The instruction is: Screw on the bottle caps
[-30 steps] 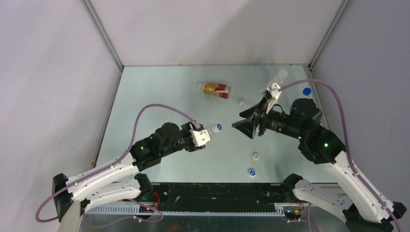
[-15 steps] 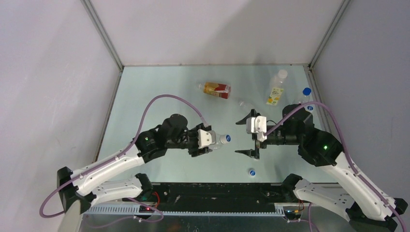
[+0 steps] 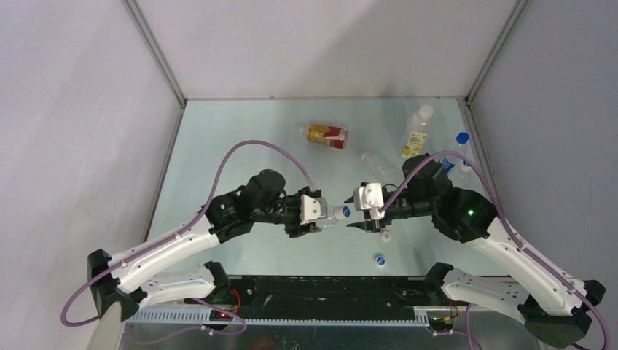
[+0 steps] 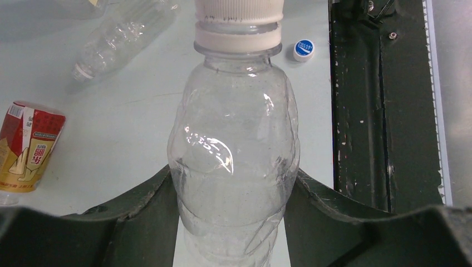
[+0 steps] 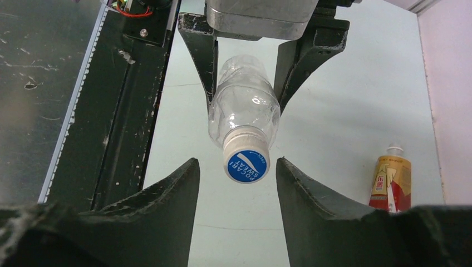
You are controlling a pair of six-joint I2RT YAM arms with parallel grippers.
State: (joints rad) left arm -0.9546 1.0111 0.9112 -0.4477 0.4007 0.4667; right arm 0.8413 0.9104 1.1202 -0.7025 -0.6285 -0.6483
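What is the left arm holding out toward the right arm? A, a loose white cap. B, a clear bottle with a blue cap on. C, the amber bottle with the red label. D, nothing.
B: the left jaws clamp the clear bottle, and its blue cap sits between the open right jaws.

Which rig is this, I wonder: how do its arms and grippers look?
The left arm and right arm have white lower links, black upper segments with green lights, and purple cables. The left gripper and right gripper have black tapered fingers behind white blocks.
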